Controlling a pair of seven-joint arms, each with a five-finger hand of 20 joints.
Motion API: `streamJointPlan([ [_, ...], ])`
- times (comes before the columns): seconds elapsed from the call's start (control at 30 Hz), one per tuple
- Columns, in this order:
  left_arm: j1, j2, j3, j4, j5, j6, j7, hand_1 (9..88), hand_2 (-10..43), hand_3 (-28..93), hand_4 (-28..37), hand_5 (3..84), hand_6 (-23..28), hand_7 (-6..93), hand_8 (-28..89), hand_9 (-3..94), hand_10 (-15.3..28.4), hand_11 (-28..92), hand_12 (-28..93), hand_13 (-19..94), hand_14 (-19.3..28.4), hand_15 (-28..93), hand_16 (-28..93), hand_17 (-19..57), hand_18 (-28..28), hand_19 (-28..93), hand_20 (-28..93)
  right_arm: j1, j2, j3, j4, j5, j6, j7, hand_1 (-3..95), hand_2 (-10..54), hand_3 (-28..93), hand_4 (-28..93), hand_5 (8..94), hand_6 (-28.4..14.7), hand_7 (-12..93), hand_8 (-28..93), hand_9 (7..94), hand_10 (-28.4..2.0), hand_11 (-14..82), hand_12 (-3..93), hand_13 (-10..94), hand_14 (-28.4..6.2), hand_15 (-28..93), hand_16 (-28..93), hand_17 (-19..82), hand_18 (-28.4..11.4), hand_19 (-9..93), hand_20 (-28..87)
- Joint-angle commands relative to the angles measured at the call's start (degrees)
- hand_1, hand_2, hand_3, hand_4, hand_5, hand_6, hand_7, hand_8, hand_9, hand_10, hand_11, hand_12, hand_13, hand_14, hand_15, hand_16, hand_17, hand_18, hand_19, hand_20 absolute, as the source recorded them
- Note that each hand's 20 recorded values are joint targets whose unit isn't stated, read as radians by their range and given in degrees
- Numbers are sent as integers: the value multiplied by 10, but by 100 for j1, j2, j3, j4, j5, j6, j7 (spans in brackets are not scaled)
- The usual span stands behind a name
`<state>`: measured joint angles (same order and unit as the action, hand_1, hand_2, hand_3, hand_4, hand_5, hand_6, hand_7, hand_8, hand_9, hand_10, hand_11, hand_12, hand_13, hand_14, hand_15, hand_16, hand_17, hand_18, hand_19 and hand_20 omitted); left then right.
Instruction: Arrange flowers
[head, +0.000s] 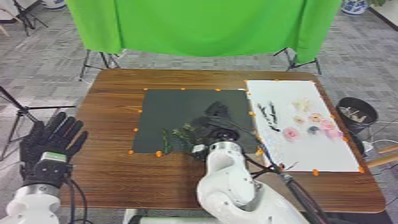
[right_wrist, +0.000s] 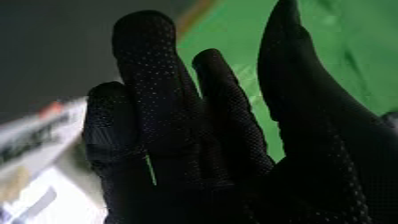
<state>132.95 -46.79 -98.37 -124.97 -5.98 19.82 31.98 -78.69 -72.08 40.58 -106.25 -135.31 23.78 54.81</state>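
Note:
My right hand (head: 216, 121) is above the dark mat (head: 169, 110), beside green stems (head: 184, 134) that lie toward the mat's near edge. In the right wrist view the same hand (right_wrist: 169, 135) has its fingers fairly straight and its thumb held apart, with nothing between them. On the white sheet (head: 311, 155) to the right lie dark branches (head: 268, 114), a pink flower (head: 290, 133), more pink flowers (head: 332, 133) and pale yellow ones (head: 303, 105). My left hand (head: 51, 140) is held open by the table's left edge. What lies under the right hand is hidden.
The brown table (head: 111, 115) carries small orange markers around both mats. A black bin (head: 357, 111) stands off its right side. Dark cables (head: 289, 182) run along the right arm. Tripod legs and a green cloth (head: 209, 30) are beyond the far edge.

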Motion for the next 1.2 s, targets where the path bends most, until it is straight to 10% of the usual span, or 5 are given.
streamJointPlan([
  [0.03, -26, -23, 177, -62, 251, -113, -130, 287, 187, 707, -283, 462, 96, 183, -100, 401, 167, 235, 110, 286, 161, 418, -100, -64, 146, 436, 84, 859, 1080, 767, 531, 78, -868, 91, 392, -95, 787, -231, 543, -131, 80, -95, 533, -232, 109, 88, 784, -124, 505, 222, 445, -269, 932, 189],
  [0.4, 65, 213, 97, -122, 310, -198, 41, 287, 186, 705, -283, 460, 96, 167, -95, 399, 166, 221, 106, 285, 160, 409, -99, -65, 146, 433, 84, 1065, 1679, 957, 1157, 743, -2236, 277, 358, -95, 730, -282, 454, -170, 47, -83, 440, -255, 84, 104, 681, -150, 632, 201, 394, -279, 932, 199],
  [0.6, -1168, 104, 382, -11, 504, 119, -824, 287, 186, 706, -283, 460, 96, 167, -95, 399, 166, 220, 106, 285, 160, 407, -97, -65, 146, 433, 84, 792, 1703, 1144, 1043, 1290, -2770, 267, 409, -95, 573, -283, 466, -172, 43, -80, 468, -245, 102, 111, 672, -149, 644, 176, 383, -277, 932, 196],
  [0.63, -826, 298, 416, 29, 377, -185, -442, 287, 186, 706, -283, 460, 96, 167, -95, 399, 166, 220, 106, 285, 160, 408, -97, -65, 146, 433, 85, 693, 1694, 1151, 986, 1211, -2840, 172, 432, -95, 533, -283, 476, -168, 47, -82, 475, -241, 103, 111, 673, -148, 642, 177, 383, -276, 932, 196],
  [1.2, -531, -58, 426, -21, 595, -222, -534, 287, 184, 704, -283, 461, 97, 165, -94, 399, 166, 214, 105, 284, 160, 404, -97, -66, 148, 433, 85, -28, 1494, 807, 1358, 575, -1522, 141, 606, -95, 615, -283, 758, -17, 362, 117, 853, -105, 94, 359, 814, -85, 559, 246, 448, -247, 924, 279],
])
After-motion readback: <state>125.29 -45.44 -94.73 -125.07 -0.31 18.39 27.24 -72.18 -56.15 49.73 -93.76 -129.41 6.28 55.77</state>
